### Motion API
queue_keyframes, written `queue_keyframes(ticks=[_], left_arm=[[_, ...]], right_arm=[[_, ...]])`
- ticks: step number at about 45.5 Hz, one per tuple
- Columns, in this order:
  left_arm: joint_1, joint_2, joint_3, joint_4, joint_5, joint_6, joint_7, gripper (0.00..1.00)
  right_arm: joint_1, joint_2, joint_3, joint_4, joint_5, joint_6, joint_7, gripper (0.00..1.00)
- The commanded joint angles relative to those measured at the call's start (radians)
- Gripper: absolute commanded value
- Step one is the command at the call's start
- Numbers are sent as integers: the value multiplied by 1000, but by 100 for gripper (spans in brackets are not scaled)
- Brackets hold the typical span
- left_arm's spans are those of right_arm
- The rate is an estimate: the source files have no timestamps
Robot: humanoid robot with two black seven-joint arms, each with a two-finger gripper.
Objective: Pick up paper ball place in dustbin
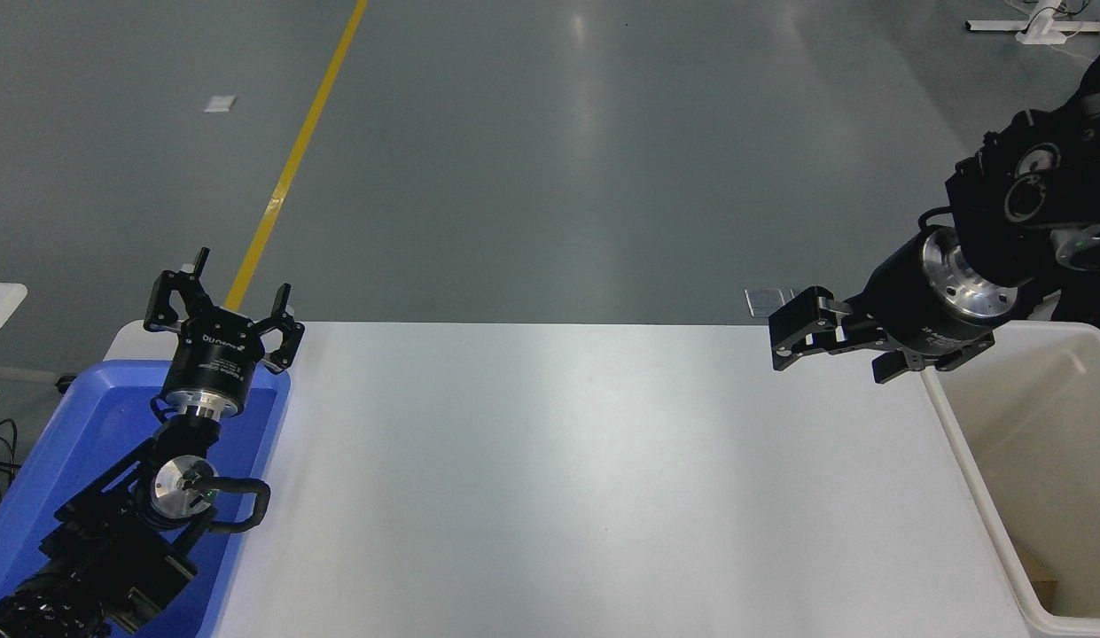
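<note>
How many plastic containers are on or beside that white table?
2. A blue plastic tray sits at the table's left end under the parked left arm; a large off-white plastic tub stands at its right end. Others may lie out of frame.

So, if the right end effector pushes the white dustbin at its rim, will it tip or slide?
The dustbin is broad and deep, so it would probably slide rather than tip. It looks like plastic and mostly empty, so it is likely light for its size. The thick rounded rim probably keeps the wall fairly stiff. What it stands on is hidden.
</note>
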State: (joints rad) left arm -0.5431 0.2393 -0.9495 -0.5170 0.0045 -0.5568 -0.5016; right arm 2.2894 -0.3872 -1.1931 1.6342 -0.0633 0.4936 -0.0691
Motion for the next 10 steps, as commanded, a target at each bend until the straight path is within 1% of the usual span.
queue_keyframes(ticks=[1,10], left_arm=[[0,0,0,0,0,0,0,98],[0,0,0,0,0,0,0,98]], right_arm=[[1,7,0,4,-1,3,0,100],[-1,7,0,3,-1,3,0,100]])
